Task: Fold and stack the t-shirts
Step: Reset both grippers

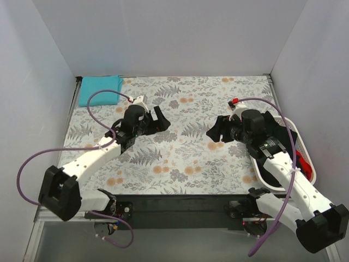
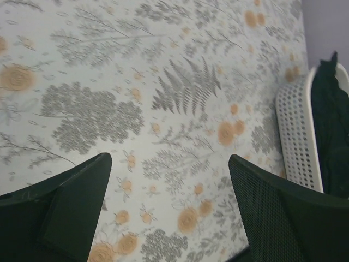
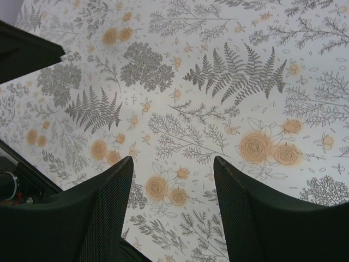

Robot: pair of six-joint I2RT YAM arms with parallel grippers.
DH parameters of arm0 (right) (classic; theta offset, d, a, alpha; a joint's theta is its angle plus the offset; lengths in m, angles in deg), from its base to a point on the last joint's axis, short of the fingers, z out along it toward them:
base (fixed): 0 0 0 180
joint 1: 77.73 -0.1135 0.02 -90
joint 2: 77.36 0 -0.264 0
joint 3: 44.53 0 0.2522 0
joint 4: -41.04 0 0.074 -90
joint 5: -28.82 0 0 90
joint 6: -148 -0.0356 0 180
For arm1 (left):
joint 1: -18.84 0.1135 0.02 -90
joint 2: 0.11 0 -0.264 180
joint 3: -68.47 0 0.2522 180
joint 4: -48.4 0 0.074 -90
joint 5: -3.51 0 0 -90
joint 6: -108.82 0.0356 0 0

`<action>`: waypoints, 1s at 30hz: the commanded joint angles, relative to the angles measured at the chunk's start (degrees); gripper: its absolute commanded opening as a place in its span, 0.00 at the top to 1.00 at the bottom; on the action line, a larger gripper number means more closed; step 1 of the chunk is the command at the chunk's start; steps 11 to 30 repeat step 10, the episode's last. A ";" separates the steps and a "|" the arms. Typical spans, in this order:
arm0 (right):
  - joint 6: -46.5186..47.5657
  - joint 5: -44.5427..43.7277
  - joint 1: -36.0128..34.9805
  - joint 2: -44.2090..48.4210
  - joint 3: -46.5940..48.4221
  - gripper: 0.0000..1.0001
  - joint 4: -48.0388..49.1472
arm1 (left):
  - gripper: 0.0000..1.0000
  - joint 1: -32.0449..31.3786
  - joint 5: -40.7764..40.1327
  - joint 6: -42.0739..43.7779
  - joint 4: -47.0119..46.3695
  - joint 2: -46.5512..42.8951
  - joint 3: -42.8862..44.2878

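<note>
My left pincer point(image 1: 156, 121) hangs spread wide above the floral cloth point(image 1: 180, 155) that covers the tabletop, with nothing between its fingers; its wrist view shows only printed ferns and orange blossoms in the gap. My right pincer point(image 1: 218, 130) is spread too, empty, high over the same cloth and facing the left one across the middle.

The teal t-shirt point(image 1: 100, 89) lies folded at the far left corner, well apart from both pincers. The white basket point(image 1: 298, 132) sits at the right edge, just beside my right arm, with a black t-shirt point(image 2: 331, 125) heaped in it and a red t-shirt point(image 1: 308, 167) showing at its near end.
</note>
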 commanded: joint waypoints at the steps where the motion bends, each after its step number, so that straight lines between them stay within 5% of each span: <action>1: 1.18 -1.62 -0.17 2.14 -2.39 0.32 -0.52 | 0.11 -7.20 -3.06 -0.10 1.69 -7.73 -3.64; 10: -2.42 -1.71 -0.25 7.06 -10.91 0.30 2.20 | 0.10 -11.00 1.86 4.90 6.55 -12.48 -2.95; 30: -2.42 -1.71 -0.25 7.06 -10.91 0.30 2.20 | 0.10 -11.00 1.86 4.90 6.55 -12.48 -2.95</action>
